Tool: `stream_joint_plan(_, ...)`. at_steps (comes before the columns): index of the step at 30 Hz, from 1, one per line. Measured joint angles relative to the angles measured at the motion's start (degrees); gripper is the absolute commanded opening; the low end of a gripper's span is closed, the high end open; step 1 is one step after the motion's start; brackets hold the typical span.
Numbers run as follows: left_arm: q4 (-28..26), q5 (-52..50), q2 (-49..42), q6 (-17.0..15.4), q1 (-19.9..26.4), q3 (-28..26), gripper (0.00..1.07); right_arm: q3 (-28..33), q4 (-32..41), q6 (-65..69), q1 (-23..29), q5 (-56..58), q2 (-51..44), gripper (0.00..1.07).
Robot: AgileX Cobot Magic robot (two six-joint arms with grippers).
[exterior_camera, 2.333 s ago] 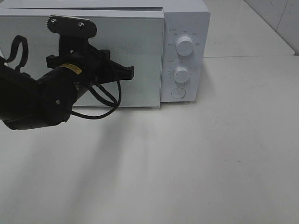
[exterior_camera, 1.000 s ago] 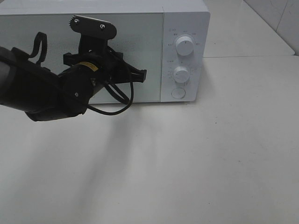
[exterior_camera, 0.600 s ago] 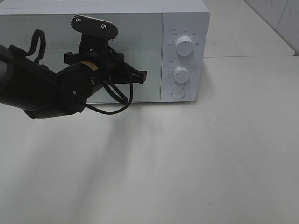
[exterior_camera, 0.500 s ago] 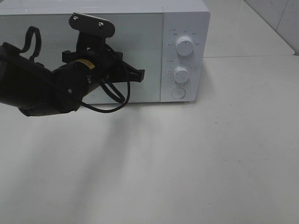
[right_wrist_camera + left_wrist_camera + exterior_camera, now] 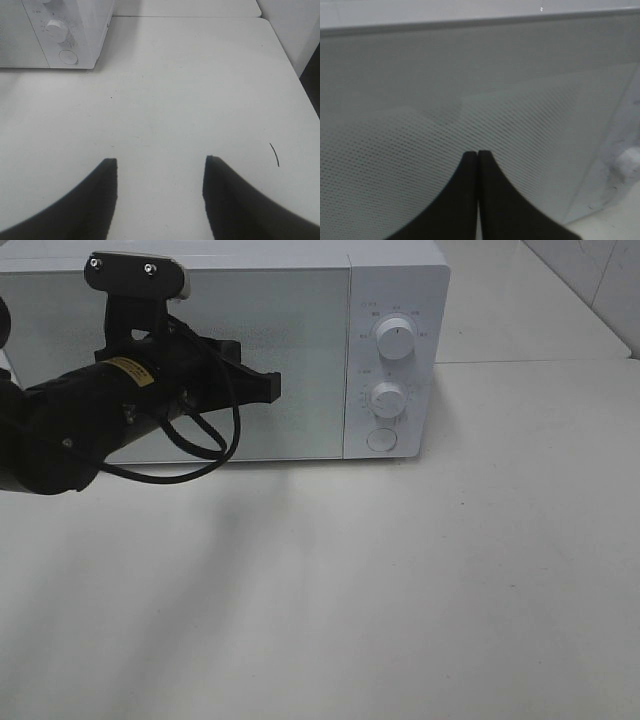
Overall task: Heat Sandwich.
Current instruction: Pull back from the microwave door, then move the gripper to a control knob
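The sandwich is out of view in every frame. A white microwave (image 5: 395, 280) stands at the back of the table with its glass door (image 5: 300, 340) closed flush. My left gripper (image 5: 272, 388) hovers just in front of the door's middle, shut with nothing between its fingers. The left wrist view shows the two fingertips (image 5: 478, 154) pressed together against the door's dotted mesh (image 5: 470, 100). My right gripper (image 5: 160, 162) is open and empty above the bare table, to the right of the microwave (image 5: 65, 30); the exterior high view does not show it.
The microwave's control panel carries two knobs (image 5: 396, 340) (image 5: 388, 398) and a round button (image 5: 381, 439). The white table (image 5: 400, 590) stretches in front. A short dark mark (image 5: 274, 154) lies on the table near its right edge.
The door, slightly ajar in the oldest frame, now sits flush. Over the last second my left gripper has drawn back to the left along the door, still shut.
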Motion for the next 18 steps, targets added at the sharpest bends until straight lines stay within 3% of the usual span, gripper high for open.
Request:
stream_joint_plan(3, 3.6, 2.3, -1.3, -2.5, 0.0, 0.5, 0.0, 0.0, 0.0, 0.0, 0.0, 0.0, 0.0, 0.52)
stream_joint_plan(5, 8.6, 6.3, -3.4, -6.0, 0.0, 0.6, 0.0, 0.0, 0.0, 0.0, 0.0, 0.0, 0.0, 0.52)
stream_joint_plan(8, 11.7, 9.7, -5.1, -7.9, 0.0, 0.6, 0.0, 0.0, 0.0, 0.0, 0.0, 0.0, 0.0, 0.52)
stream_joint_plan(10, 14.9, 16.4, -7.7, -10.0, 0.0, 0.6, 0.0, 0.0, 0.0, 0.0, 0.0, 0.0, 0.0, 0.52)
stream_joint_plan(18, 16.2, 32.6, -16.3, -10.8, 0.0, 0.7, 0.0, 0.0, 0.0, 0.0, 0.0, 0.0, 0.0, 0.52)
